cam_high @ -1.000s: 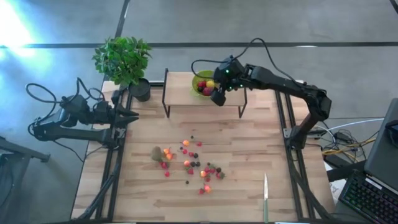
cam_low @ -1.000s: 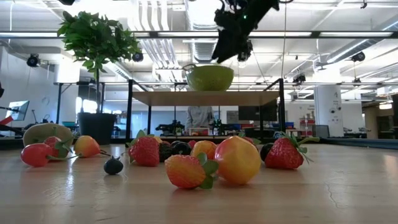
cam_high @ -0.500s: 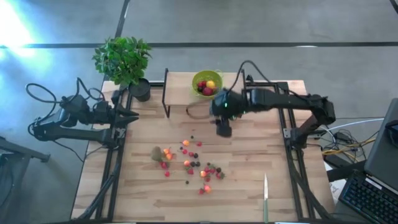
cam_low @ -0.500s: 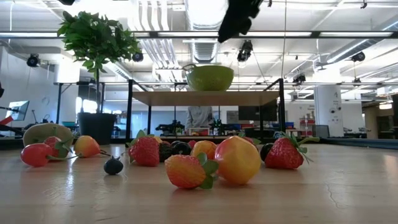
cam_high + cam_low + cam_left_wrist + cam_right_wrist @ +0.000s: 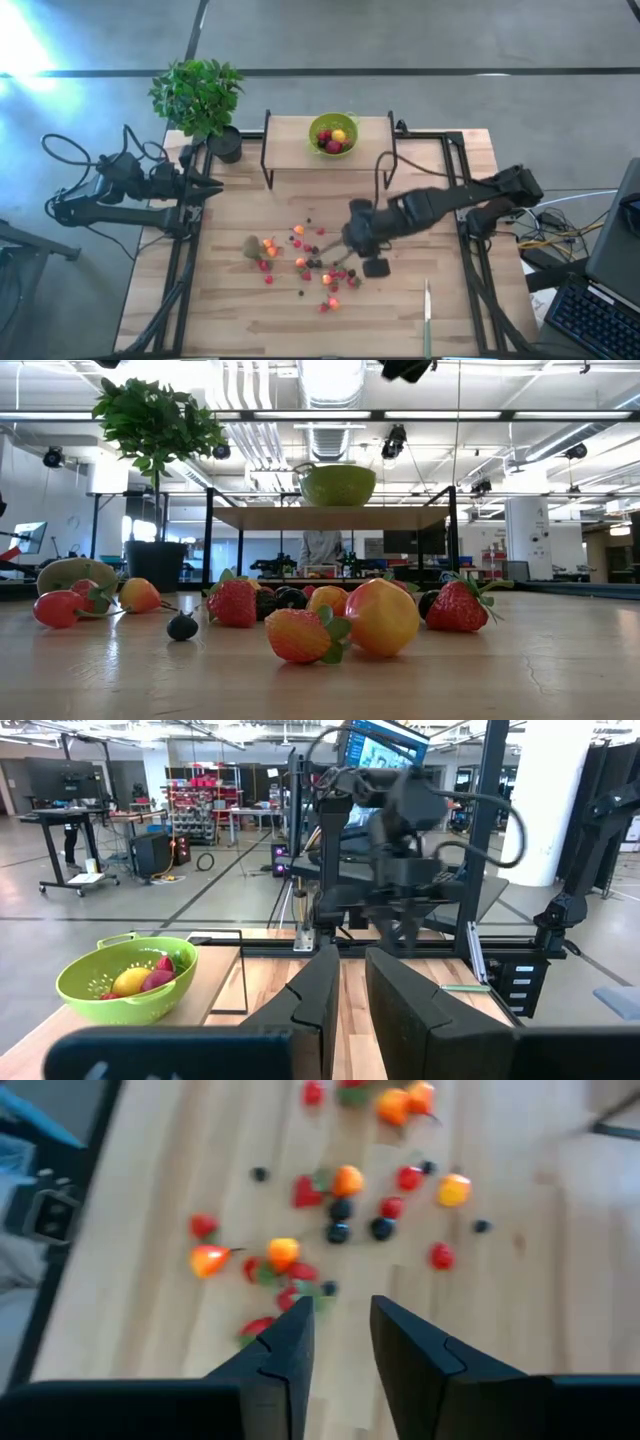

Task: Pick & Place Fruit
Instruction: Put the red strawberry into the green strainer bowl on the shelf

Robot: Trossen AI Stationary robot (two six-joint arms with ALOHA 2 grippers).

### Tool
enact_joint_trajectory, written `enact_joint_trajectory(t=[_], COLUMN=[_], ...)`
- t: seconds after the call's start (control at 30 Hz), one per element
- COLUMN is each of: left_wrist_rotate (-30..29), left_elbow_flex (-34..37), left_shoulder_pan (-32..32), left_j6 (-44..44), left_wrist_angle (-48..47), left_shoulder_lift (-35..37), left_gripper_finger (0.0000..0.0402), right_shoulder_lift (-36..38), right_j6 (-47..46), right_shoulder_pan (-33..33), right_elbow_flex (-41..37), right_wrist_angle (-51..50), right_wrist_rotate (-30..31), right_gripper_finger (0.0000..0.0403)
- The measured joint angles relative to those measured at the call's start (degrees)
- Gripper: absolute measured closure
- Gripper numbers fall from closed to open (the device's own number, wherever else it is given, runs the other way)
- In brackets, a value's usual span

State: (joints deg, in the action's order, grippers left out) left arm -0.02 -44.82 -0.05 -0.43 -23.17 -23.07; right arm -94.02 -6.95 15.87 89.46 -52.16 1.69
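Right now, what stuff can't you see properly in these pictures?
- Fruit inside the green bowl: in the low view the bowl's wall hides it.
- Right gripper: in the high view its fingers are blurred; in the low view it is cut off by the top edge.
- Scattered fruit: blurred in the right wrist view, so kinds are unclear.
- Knife: absent from the low view.

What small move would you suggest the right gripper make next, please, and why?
Probably open its fingers and descend onto one fruit. The right gripper hangs above the scattered small red, orange and dark toy fruits on the wooden table, fingers narrowly apart and holding nothing; the lime-green round bowl on the shelf already holds some fruit.
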Motion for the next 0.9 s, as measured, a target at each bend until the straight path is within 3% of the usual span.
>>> enact_joint_trajectory(t=[0.4,0.9], left_wrist_rotate=[0.00,-0.02], left_elbow_flex=[0.01,0.00], left_shoulder_pan=[0.00,0.07], left_j6=[0.00,0.00], left_wrist_angle=[0.01,0.01], left_shoulder_lift=[0.00,0.00], left_gripper_finger=[0.0339,0.0339], right_shoulder_lift=[0.00,-0.02], right_j6=[0.02,2.49], right_shoulder_pan=[10.24,11.62], right_elbow_flex=[-10.15,-28.02], right_wrist_angle=[13.06,33.46], right_wrist_rotate=[-0.02,-0.05], right_gripper_finger=[0.0336,0.0238])
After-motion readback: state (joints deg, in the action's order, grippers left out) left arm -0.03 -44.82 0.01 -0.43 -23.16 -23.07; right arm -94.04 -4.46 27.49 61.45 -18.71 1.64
